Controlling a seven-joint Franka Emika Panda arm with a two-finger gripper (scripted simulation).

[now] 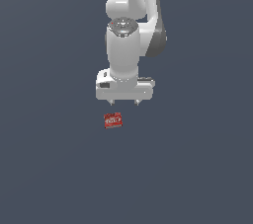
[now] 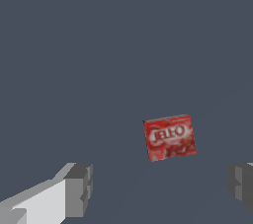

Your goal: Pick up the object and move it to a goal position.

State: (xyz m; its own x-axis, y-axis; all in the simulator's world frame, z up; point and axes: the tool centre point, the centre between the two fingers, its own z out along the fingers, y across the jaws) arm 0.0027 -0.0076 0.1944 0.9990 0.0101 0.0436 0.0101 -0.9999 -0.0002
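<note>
Closest to the wrist camera are the pincer's two grey fingertips (image 2: 79, 191), one at each side of the picture with a wide stretch of bare surface between them. The pincer (image 2: 160, 188) is spread open and holds nothing.

Beyond the fingertips lies the red box (image 2: 169, 137). It is a small, flat rectangular carton, bright red, with white block lettering across its upper part and a darker red, mottled picture beneath the lettering. It sits slightly turned, so its edges run at a small angle to the line between the two fingertips. It is much narrower than the gap between them. In the wrist view it lies ahead of the fingertips and nearer to the one at the far side of the picture from the white finger body, apart from both and touching neither.

In the exterior view the pincer (image 1: 124, 102) points straight down from a broad white hand, its two short dark tips well spread. The red box (image 1: 113, 120) lies flat on the dark grey-blue worktop (image 1: 197, 168), just below the fingertips and offset toward the exterior view's left, roughly under the tip on that side. A clear gap shows between the tips and the box.

Farthest back, the white arm (image 1: 129, 25) rises from the hand through a thick wrist joint with a dark grey cap and continues upward out of the picture.
</note>
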